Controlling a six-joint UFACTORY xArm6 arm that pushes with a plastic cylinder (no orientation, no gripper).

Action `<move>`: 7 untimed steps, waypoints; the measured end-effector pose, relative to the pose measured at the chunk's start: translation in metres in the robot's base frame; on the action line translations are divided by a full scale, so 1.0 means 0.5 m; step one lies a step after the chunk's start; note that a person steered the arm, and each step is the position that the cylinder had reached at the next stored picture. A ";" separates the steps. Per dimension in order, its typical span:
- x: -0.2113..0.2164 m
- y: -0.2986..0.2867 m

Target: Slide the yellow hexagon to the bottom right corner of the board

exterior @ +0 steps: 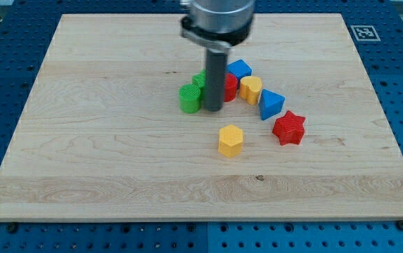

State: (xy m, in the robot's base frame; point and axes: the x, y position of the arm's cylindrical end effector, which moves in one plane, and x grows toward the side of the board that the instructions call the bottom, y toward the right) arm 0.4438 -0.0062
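The yellow hexagon [231,140] is seen near the board's [81,161] centre, apart from my tip [213,110], which is set beside the green block [189,98]; no claw is fitted

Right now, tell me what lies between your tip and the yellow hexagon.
In the camera view, only bare wood of the board lies between my tip and the yellow hexagon, which sits below and slightly right of the tip.

Green blocks [189,98]; blue cube [239,69]; blue triangle [271,104]; red star [289,128].
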 end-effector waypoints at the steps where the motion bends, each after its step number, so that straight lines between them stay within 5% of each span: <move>1: 0.035 -0.058; 4: 0.174 0.034; 7: 0.087 0.050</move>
State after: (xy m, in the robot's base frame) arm 0.4872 0.0187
